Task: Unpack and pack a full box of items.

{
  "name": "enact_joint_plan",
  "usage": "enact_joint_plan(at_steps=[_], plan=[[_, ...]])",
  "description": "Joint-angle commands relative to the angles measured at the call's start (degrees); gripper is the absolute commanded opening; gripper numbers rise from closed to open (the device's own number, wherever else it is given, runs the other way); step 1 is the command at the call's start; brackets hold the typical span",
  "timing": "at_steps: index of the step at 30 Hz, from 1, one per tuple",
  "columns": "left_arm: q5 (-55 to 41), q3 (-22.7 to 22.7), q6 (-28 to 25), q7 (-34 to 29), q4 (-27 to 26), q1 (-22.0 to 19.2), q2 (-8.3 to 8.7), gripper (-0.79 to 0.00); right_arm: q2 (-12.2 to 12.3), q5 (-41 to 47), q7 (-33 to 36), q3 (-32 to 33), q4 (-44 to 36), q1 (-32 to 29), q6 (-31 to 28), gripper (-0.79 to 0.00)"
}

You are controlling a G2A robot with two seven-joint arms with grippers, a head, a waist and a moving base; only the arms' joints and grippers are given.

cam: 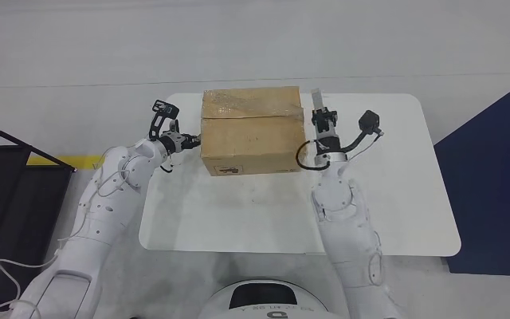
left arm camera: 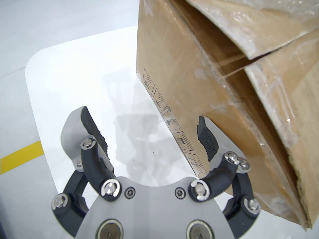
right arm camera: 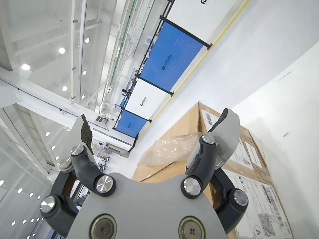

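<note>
A brown cardboard box [cam: 251,131] stands at the back middle of the white table [cam: 239,215]. Its top flaps lie nearly closed, with crinkled clear plastic over them. In the left wrist view the box [left arm camera: 187,75] has a dark gap under a lifted flap. My left gripper [cam: 190,142] is open at the box's left side, its fingers [left arm camera: 86,123] astride the lower edge without gripping. My right gripper [cam: 318,108] is open beside the box's right end, near the top edge. The right wrist view shows the box [right arm camera: 172,130] with paper labels [right arm camera: 249,150] on its side.
The table's front half and right part are bare white surface. A black frame [cam: 16,183] stands on the floor to the left, by a yellow floor line [cam: 48,159]. A dark blue panel [cam: 478,167] borders the table's right side.
</note>
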Motion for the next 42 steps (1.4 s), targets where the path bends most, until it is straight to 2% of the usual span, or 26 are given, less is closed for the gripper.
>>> enact_joint_plan(at_steps=[1, 9, 20, 35, 42], plan=[[0.0, 0.0, 0.0, 0.0, 0.0, 0.0, 0.0, 0.0, -0.1, 0.0, 0.2, -0.6, 2.4, 2.2, 0.0, 0.0], [0.0, 0.0, 0.0, 0.0, 0.0, 0.0, 0.0, 0.0, -0.5, 2.2, -0.7, -2.8, 10.2, 7.9, -0.3, 0.0], [0.0, 0.0, 0.0, 0.0, 0.0, 0.0, 0.0, 0.0, -1.0, 7.1, 0.6, -4.3, 14.8, 11.1, 1.0, 0.0], [0.0, 0.0, 0.0, 0.0, 0.0, 0.0, 0.0, 0.0, -1.3, 11.4, 0.4, -5.3, 15.6, 10.5, -0.1, 0.0], [0.0, 0.0, 0.0, 0.0, 0.0, 0.0, 0.0, 0.0, -1.0, 14.2, 3.9, -4.7, 15.1, 9.5, 0.2, 0.0]])
